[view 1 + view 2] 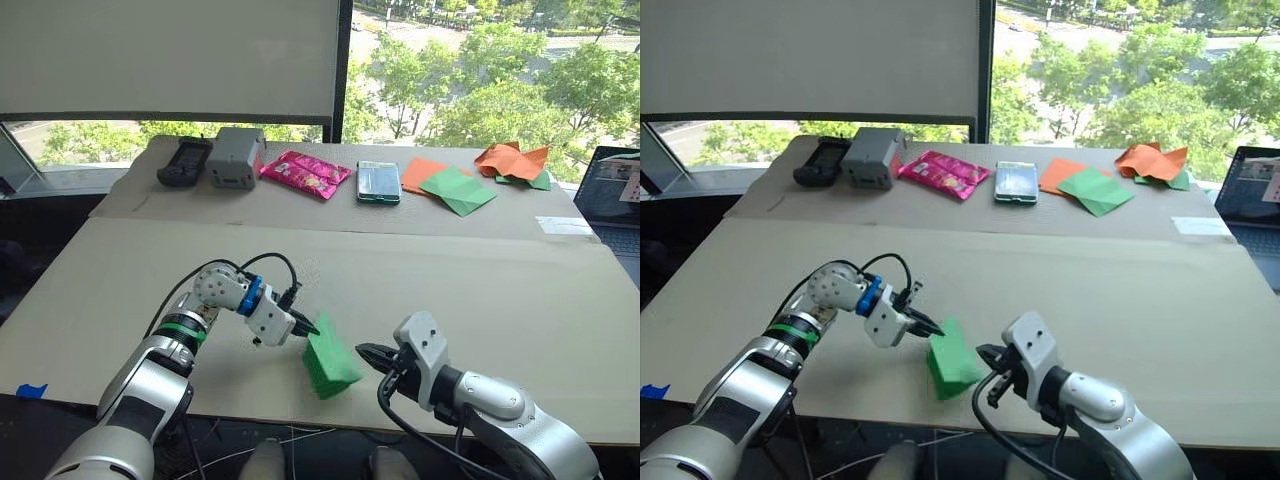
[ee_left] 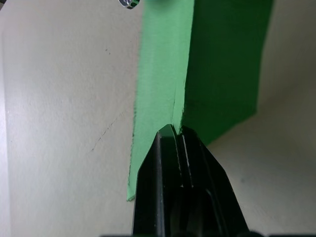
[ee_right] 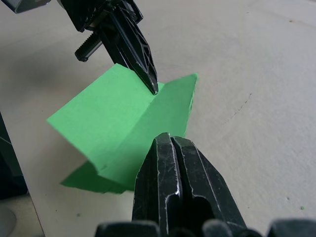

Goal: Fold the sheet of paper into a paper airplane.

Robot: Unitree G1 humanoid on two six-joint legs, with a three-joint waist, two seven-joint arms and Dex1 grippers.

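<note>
From the head views, the folded sheet of paper (image 1: 328, 362) is being held up near the bench's (image 1: 500, 290) front edge. In the wrist views, it is being pinched by the left gripper (image 2: 177, 132) only; the right gripper (image 3: 170, 139) is shut and empty.

The sheet of paper (image 1: 328, 362) — bright green, folded into layers — stands tilted near the table's front edge.

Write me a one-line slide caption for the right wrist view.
The left gripper pinches one end of the folded green sheet of paper above the table.
</note>
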